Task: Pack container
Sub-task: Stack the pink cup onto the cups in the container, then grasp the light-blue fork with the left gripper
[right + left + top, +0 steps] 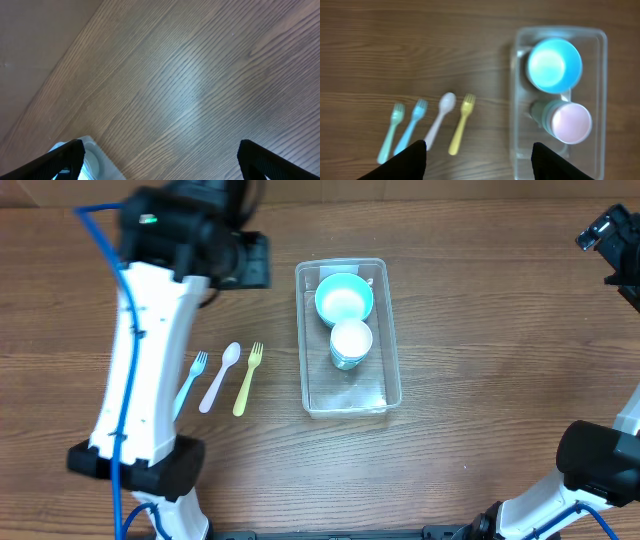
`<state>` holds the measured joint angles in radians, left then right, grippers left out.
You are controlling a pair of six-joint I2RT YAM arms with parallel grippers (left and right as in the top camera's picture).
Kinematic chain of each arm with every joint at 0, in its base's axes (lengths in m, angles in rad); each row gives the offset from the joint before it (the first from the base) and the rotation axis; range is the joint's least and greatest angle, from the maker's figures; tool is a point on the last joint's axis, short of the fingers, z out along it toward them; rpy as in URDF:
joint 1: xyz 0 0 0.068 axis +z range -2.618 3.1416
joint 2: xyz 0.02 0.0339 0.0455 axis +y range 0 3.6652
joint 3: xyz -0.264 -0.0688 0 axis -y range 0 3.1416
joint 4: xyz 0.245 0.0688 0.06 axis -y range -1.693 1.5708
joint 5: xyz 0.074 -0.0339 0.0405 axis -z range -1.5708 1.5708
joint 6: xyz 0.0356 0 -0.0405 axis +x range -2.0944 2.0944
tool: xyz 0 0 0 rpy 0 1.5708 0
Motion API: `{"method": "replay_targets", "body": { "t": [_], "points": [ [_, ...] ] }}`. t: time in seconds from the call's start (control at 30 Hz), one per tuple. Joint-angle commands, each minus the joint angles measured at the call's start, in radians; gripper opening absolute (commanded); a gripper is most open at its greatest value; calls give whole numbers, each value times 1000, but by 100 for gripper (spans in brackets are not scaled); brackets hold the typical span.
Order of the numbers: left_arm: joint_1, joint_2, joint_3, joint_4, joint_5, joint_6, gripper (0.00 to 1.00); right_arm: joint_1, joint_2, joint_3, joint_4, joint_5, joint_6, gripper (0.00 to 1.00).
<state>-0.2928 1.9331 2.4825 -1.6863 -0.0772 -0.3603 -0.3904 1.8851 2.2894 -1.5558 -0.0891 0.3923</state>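
Note:
The clear plastic container (304,385) stands at the table's middle. It holds a blue bowl (344,298) at its far end and a pale cup (351,343) standing upright beside the bowl. The left wrist view shows the container (513,95), the blue bowl (554,65) and the cup (567,122) from above. My left gripper (479,150) is open and empty, high above the table between the cutlery and the container. My right gripper (161,150) is open and empty, raised at the far right, with a corner of the container (102,162) in its camera's view.
A blue fork (190,383), a white spoon (220,377) and a yellow fork (247,378) lie in a row left of the container. The left wrist view also shows a green fork (390,132) at the row's left end. My left arm (150,360) hides it overhead.

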Motion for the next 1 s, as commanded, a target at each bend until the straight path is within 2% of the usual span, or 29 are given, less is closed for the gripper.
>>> {"method": "replay_targets", "body": {
  "t": [0.0,0.1,0.23,0.3,0.4,0.5,0.63,0.7,0.77,0.97],
  "points": [
    [127,-130,-105,-3,19,51,65,2,-14,5,5,6,5,100],
    [217,-315,-310,-3,-24,33,67,2,-14,5,5,6,5,100],
    [294,-486,-607,4,-121,-73,71,2,-14,5,5,6,5,100],
    [315,-533,-803,76,-128,-60,71,2,-14,5,6,6,5,100],
    [319,-527,-1032,257,-98,71,70,2,-14,5,5,6,5,100],
    [326,-459,-1181,424,-102,239,59,2,-14,5,5,6,5,100],
    [383,-297,-1218,546,-117,312,52,2,-14,5,5,6,5,100],
    [416,-239,-1218,580,-131,341,56,2,-14,5,5,6,5,100],
    [454,-185,-1218,619,-138,363,65,2,-14,5,5,6,5,100],
    [542,-56,-1218,682,-122,409,72,2,-14,5,5,6,5,100]
  ]
}}
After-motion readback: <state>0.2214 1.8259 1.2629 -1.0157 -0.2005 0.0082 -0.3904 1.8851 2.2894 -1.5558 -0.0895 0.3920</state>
